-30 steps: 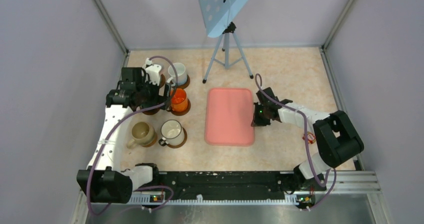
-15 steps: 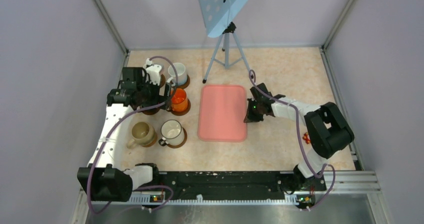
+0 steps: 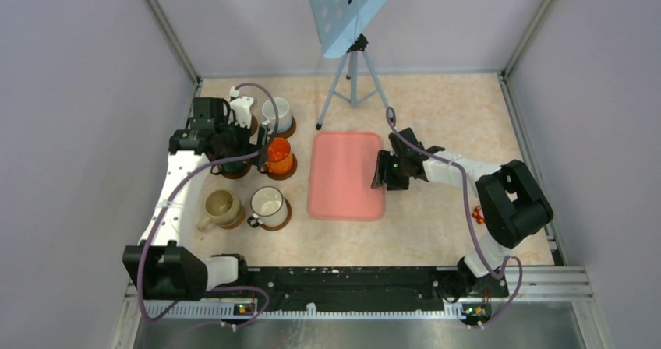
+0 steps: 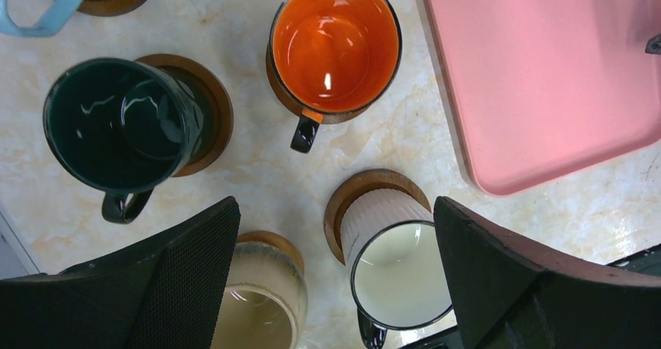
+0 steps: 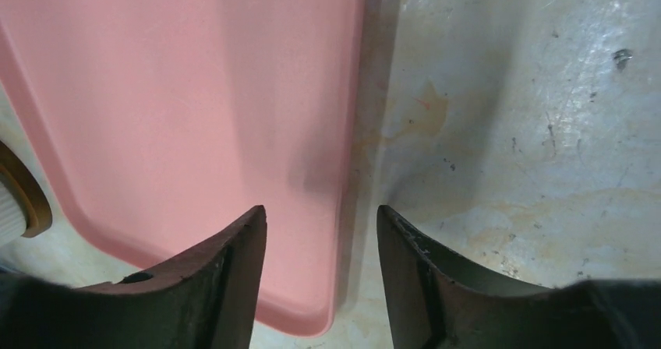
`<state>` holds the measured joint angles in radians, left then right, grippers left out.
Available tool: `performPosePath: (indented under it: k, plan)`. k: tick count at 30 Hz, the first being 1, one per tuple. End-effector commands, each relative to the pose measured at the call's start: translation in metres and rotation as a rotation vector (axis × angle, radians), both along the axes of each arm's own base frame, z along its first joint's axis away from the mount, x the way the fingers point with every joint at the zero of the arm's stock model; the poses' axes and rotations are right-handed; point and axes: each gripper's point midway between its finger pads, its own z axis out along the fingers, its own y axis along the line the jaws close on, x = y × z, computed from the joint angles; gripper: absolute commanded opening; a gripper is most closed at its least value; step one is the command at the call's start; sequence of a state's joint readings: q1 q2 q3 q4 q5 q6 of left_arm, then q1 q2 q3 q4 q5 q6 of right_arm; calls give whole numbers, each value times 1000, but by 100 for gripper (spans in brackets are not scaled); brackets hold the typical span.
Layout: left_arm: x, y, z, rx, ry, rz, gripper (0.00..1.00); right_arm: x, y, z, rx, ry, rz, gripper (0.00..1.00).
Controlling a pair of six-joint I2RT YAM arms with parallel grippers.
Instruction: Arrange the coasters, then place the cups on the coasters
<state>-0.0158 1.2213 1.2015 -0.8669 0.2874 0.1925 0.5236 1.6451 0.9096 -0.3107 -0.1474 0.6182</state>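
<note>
Left gripper point(image 4: 335, 207) hangs wide open over the cups, holding nothing. They are grouped along the tabletop's point(image 3: 452, 107) left edge, each on a brown coaster point(image 4: 217, 103). The orange cup point(image 4: 335, 41) and dark green-black cup point(image 4: 117, 123) sit mid-edge. The white cup with dark rim point(image 4: 397, 267) and beige cup point(image 4: 253, 306) are nearer the front edge, and a white cup point(image 3: 277, 115) stands towards the far left corner. Over to the right gripper point(image 5: 321, 216): it is released, fingers apart astride the right rim of the pink tray point(image 3: 343, 178) lying mid-tabletop.
</note>
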Motion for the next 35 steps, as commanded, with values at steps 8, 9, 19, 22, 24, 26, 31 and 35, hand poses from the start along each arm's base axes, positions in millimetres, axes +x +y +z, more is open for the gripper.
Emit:
performPosePath:
  k: [8,9,19,22,24,26,31,35]
  plan:
    - [84,18,48,22,4,33,99,69,-29,128,51,-387,91,74]
    - [93,21,52,17,5,35,99,77,-38,141,50,-422,114,74]
    - [160,89,83,-25,-97,129,99,115,-180,184,98,-492,62,76]
    - [162,110,81,-23,-118,216,99,115,-218,181,73,-489,21,76]
    - [159,114,74,-7,-116,239,99,114,-234,178,49,-482,6,76]
    - [153,112,66,-18,-105,245,99,114,-241,174,30,-477,3,76]
    - [141,109,51,-26,-66,259,99,123,-242,174,49,-495,-23,76]
    - [139,114,58,-1,-85,277,99,129,-239,179,82,-514,-42,75]
